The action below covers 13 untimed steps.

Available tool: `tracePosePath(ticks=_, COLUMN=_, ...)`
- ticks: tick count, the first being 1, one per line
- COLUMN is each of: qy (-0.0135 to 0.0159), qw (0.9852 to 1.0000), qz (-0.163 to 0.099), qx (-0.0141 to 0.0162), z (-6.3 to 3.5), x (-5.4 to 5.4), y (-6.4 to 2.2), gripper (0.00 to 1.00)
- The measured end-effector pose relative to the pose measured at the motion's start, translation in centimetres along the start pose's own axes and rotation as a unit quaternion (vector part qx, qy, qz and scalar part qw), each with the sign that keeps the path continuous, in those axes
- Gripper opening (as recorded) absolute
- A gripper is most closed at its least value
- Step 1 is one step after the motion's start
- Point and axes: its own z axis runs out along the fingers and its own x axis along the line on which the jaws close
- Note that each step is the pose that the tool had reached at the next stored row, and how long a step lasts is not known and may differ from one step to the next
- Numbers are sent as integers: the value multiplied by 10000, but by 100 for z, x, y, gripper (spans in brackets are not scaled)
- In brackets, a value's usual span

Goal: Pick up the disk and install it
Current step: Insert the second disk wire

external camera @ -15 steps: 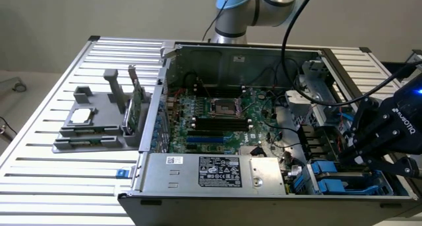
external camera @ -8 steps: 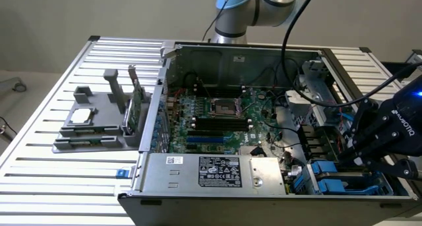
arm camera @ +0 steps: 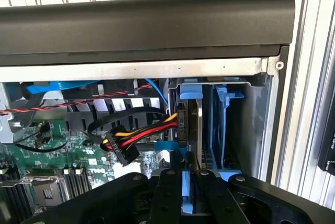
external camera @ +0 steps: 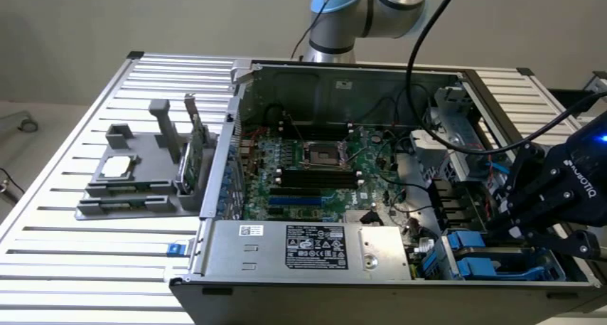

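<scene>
Gripper [external camera: 519, 229] low over open computer case [external camera: 332, 286], at corner on exterior view's right, by blue drive slots [external camera: 493, 257]. Jaws nearly pressed together, pinching thin edge of disk [arm camera: 189, 130]. Disk stands upright on edge inside slot, blue frame around it, close to case wall. Red, yellow, black wires [arm camera: 138, 136] just beside disk. Green board [external camera: 318, 172] fills middle of case. Grey tray [external camera: 133, 183] with small parts sits on table [external camera: 85, 247], exterior view's left.
</scene>
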Motion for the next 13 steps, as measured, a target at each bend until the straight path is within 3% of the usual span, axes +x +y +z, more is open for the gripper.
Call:
tracePosePath(ticks=7, qy=58, qw=10000, qz=-14, qx=3, z=21, x=-6, y=14, gripper=16)
tracePosePath(ticks=13, qy=64, qw=10000, qz=-15, qx=4, z=21, x=-10, y=17, gripper=16)
